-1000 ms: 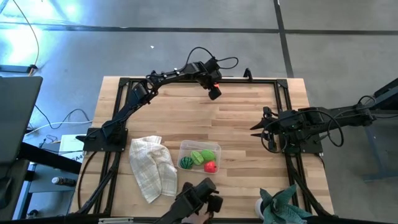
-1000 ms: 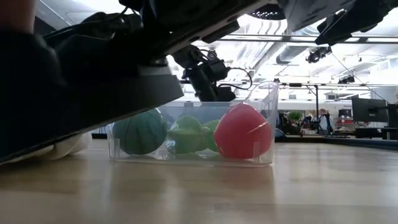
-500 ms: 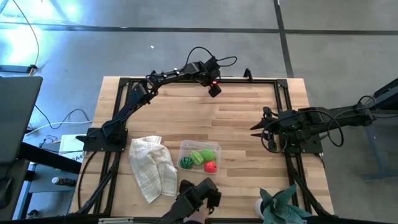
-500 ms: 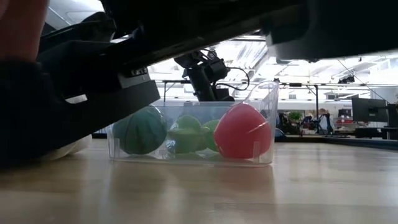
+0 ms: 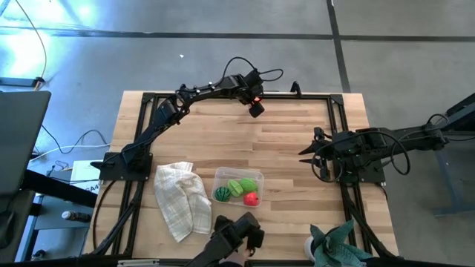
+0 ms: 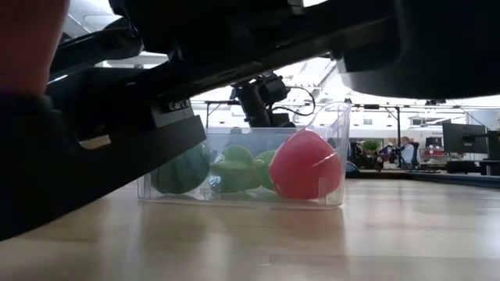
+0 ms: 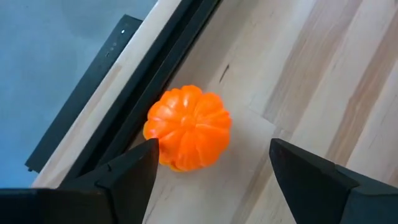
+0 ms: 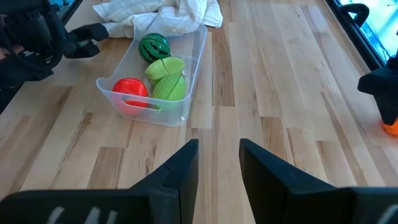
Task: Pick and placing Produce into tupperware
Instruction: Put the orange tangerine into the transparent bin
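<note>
The orange produce lies on the wood by the black rail at the table's far edge. My left gripper hangs over it, slanting down and open. One finger stands on each side, and the orange lies close to one finger. The clear tupperware stands near the front edge. It holds the red, round green and light-green leafy produce. My right gripper waits mostly closed at the table's right side, with nothing in it.
A white checked cloth lies left of the tupperware. A teal plant-like thing stands at the near right corner. A large dark object, with part of a person's hand, sits at the near edge and blocks much of the low view.
The dark object at the near edge has shifted in front of the low camera. It now covers more of that view and part of the round green produce. My right arm has stayed where it was; my left gripper has shifted slightly and opened wider.
</note>
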You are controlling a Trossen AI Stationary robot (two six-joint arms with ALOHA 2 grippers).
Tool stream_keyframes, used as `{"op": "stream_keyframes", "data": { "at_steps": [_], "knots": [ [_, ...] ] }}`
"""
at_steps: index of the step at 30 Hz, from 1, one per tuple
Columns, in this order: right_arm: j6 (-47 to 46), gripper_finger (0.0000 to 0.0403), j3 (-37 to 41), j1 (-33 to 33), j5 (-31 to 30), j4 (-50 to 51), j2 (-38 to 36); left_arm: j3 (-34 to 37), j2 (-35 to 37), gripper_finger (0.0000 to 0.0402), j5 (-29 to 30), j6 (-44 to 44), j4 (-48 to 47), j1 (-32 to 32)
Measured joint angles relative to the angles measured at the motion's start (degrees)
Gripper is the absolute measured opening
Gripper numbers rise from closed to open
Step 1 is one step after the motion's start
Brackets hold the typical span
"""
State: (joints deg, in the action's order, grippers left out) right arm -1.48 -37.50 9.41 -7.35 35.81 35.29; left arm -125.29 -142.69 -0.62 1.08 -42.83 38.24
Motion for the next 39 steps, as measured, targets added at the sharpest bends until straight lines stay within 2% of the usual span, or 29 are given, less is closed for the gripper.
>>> {"op": "stream_keyframes", "data": {
  "at_steps": [9,16,20,25,29,34,39],
  "knots": [
    [0.0,0.0106,0.0,0.0,0.0,0.0,0.0,0.0,0.0,0.0293,-0.88,-0.04,-0.22,0.0],
    [0.0,0.0106,0.0,0.02,0.0,0.0,0.0,-0.22,-1.9,0.0292,-5.15,-1.34,-2.14,0.0],
    [0.02,0.0106,0.0,0.0,0.0,0.0,0.0,-2.18,-2.01,0.0281,-9.12,-2.83,-0.51,0.29],
    [0.02,0.0106,0.01,0.01,0.0,0.0,-0.02,-4.95,-1.92,0.0255,-10.66,-0.43,-0.47,0.39],
    [0.0,0.0106,0.0,0.0,0.0,0.0,-0.02,-6.36,-1.92,0.0235,-17.73,0.58,-1.25,0.8],
    [0.0,0.0106,0.0,0.01,0.0,0.0,-0.01,-9.03,-1.92,0.0217,-32.2,0.61,-1.82,2.11],
    [0.0,0.0106,0.0,0.01,0.0,0.0,-0.02,-9.71,-1.02,0.0199,-41.07,-0.05,-0.52,3.77]
  ]
}}
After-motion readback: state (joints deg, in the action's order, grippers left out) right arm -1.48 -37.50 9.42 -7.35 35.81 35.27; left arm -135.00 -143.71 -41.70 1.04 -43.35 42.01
